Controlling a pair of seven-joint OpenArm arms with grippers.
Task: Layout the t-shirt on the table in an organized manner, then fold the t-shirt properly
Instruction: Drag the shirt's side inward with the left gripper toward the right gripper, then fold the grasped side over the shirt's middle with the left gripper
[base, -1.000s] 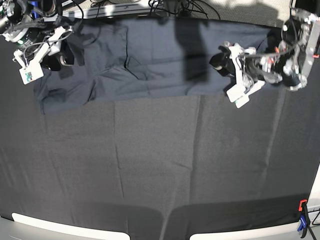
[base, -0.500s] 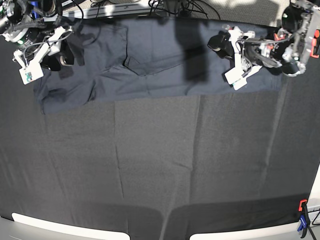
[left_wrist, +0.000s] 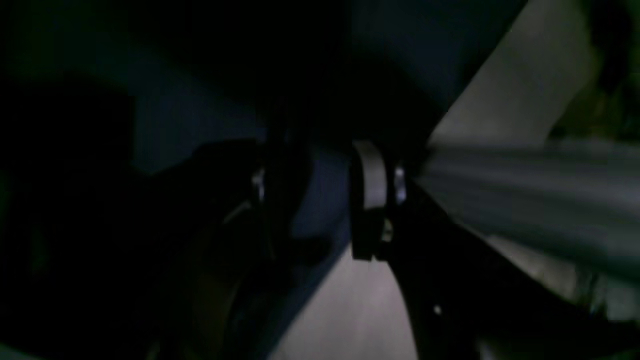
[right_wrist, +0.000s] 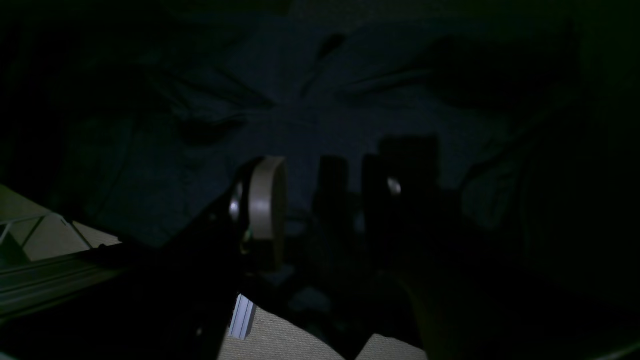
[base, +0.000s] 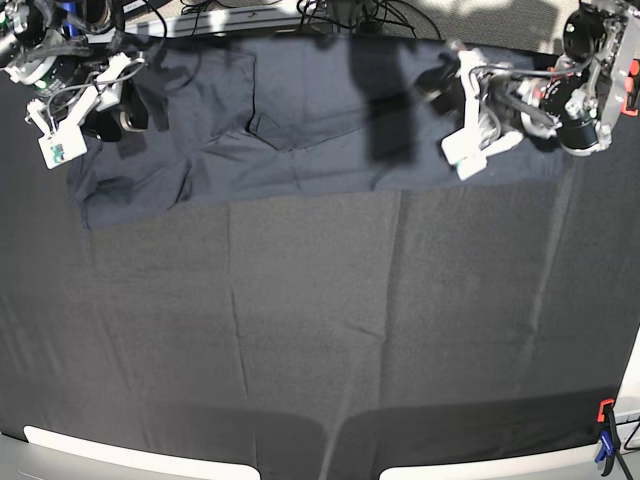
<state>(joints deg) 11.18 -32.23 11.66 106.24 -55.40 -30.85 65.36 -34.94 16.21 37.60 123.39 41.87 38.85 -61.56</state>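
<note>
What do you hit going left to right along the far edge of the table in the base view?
Right gripper → t-shirt, lying spread along the far edge of the table → left gripper over the shirt's right-hand end.

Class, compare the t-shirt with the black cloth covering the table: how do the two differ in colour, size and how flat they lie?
The t-shirt is bluish navy; the table cloth is matte black. The t-shirt covers only a strip along the far edge, while the cloth spans the whole table. The t-shirt is rumpled with deep folds; the cloth shows only faint creases. Both are dark fabric.
</note>
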